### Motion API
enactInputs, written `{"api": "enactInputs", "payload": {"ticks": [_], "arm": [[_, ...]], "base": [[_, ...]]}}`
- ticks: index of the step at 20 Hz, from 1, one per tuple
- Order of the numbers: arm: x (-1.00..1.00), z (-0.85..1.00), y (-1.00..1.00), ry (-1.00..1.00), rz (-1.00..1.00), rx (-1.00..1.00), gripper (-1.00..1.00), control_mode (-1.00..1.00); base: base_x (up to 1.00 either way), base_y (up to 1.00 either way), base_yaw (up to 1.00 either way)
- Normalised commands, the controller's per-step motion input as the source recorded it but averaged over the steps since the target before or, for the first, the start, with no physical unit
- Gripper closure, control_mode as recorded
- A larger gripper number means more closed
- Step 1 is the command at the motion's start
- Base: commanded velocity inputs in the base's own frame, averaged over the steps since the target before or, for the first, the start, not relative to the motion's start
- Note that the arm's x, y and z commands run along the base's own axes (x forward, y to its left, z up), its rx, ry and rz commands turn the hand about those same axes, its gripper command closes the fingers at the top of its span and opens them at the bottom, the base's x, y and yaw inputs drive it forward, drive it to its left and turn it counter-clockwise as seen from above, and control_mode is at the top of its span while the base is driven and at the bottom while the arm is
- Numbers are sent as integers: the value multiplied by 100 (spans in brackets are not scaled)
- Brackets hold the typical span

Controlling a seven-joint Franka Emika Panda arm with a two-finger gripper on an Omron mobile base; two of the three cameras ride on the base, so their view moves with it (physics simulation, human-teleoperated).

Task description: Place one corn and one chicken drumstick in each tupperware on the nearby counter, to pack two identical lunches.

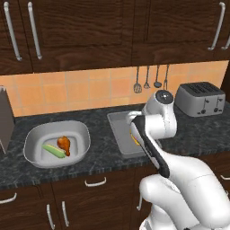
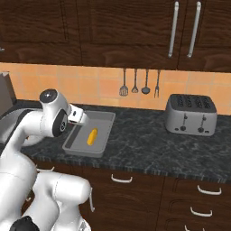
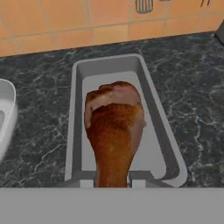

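My gripper (image 3: pixel 113 183) is shut on the narrow end of a chicken drumstick (image 3: pixel 114 131), which hangs over the darker grey rectangular tupperware (image 3: pixel 77 109). A yellow corn (image 2: pixel 92 136) lies in that tupperware (image 2: pixel 74 146); my arm hides much of the tupperware (image 1: pixel 115 130) from the left. To the left on the counter (image 1: pixel 99 157), the pale rounded tupperware (image 1: pixel 31 139) holds a second corn (image 1: pixel 54 151) and a second chicken drumstick (image 1: pixel 64 144).
A silver toaster (image 2: pixel 190 115) stands on the right of the counter (image 2: pixel 149 144). Kitchen utensils (image 2: pixel 140 83) hang on the orange tiled wall behind the tray. A tall grey block (image 1: pixel 4 119) stands at the far left.
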Motion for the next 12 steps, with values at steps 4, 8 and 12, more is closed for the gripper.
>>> {"api": "enactInputs", "payload": {"ticks": [4, 8, 12], "arm": [[59, -47, 10, 1, 0, 0, 100, -100], [67, -62, 0, 0, 0, 0, 100, -100], [84, -62, 4, 1, 0, 1, 100, -100]], "base": [[0, 0, 0], [0, 0, 0], [0, 0, 0]]}}
